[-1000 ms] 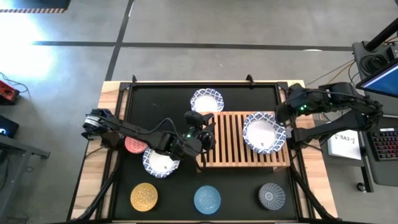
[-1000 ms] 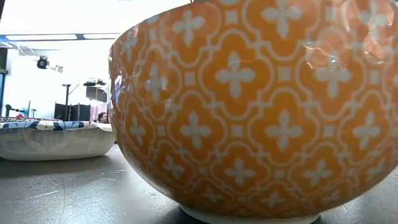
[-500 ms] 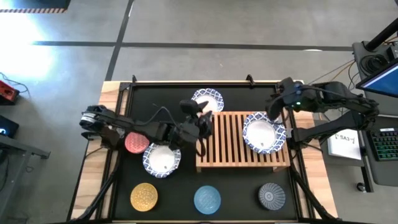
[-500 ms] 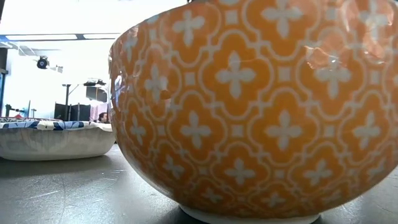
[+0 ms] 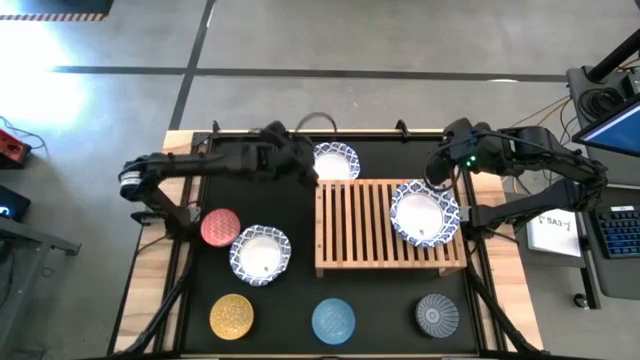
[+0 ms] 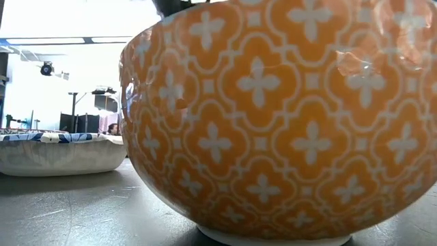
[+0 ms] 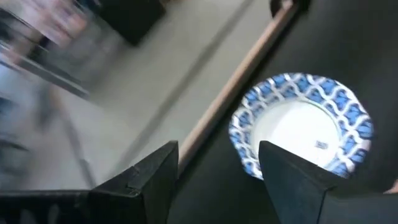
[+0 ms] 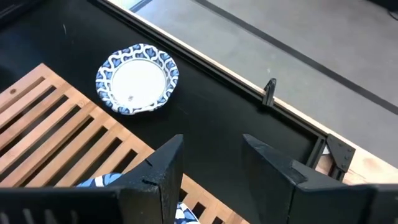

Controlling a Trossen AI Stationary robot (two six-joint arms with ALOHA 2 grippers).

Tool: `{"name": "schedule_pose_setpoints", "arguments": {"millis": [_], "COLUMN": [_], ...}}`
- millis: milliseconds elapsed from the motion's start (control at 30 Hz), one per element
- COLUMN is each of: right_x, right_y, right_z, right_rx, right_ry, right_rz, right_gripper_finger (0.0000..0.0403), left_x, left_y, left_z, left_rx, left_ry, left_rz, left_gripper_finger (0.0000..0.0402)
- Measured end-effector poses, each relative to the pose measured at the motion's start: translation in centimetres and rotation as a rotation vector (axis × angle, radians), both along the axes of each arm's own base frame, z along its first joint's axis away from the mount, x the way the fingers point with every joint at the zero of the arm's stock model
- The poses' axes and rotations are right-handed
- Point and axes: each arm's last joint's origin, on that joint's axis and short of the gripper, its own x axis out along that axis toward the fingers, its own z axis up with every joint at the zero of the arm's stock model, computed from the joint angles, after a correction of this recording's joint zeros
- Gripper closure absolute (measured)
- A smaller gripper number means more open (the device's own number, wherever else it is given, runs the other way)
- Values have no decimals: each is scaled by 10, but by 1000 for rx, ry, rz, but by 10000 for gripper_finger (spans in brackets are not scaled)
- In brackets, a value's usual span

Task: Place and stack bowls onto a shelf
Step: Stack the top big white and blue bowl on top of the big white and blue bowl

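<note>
Shelf (image 5: 385, 225) long axis left-right; slats front-back.

1. A white bowl (image 7: 305, 127) with a blue patterned rim sits on the black table top (image 7: 373, 43).
2. The left gripper (image 7: 217, 180) has its two dark fingers (image 7: 152, 180) spread apart, nothing between them.
3. A light-wood table edge (image 7: 233, 90) runs diagonally beside the bowl.
4. Grey floor (image 7: 155, 68) lies beyond, blurred.

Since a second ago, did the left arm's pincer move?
Yes. The left pincer went from the shelf's left edge up toward the table's far side, beside the white bowl behind the shelf.
</note>
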Motion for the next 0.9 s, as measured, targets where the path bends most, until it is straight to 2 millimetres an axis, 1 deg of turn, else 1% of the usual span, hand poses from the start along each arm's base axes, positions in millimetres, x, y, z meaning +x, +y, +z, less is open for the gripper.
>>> {"name": "schedule_pose_setpoints", "arguments": {"millis": [100,167,233,300,367,500,600,733,833,900], "right_x": [4,5,5,5,5,5,5,5,6,6], "right_y": [0,-1,-1,-2,-2,-2,-2,-2,-2,-2], "right_z": [-2,-2,-2,-2,-2,-2,-2,-2,-2,-2], "right_rx": [-3,-11,-29,-55,-76,-91,-94,-93,-94,-101], "right_ry": [18,31,44,53,65,83,87,86,86,87], "right_rz": [7,20,25,17,17,35,39,38,38,33], "right_gripper_finger": [252,252,252,251,249,245,246,247,245,243], "left_x": [-4,-6,-8,-8,-5,8,15,19,21,23], "left_y": [33,52,68,78,84,91,97,108,115,119], "left_z": [-7,-13,-20,-27,-37,-59,-81,-104,-116,-121], "left_rx": [-163,-225,-265,-296,-325,-377,-396,-409,-404,-398], "left_ry": [-42,-60,-73,-70,-58,-42,19,96,124,124], "left_rz": [-17,-5,30,47,48,24,22,32,26,21], "left_gripper_finger": [199,201,202,204,205,205,205,205,205,205]}}
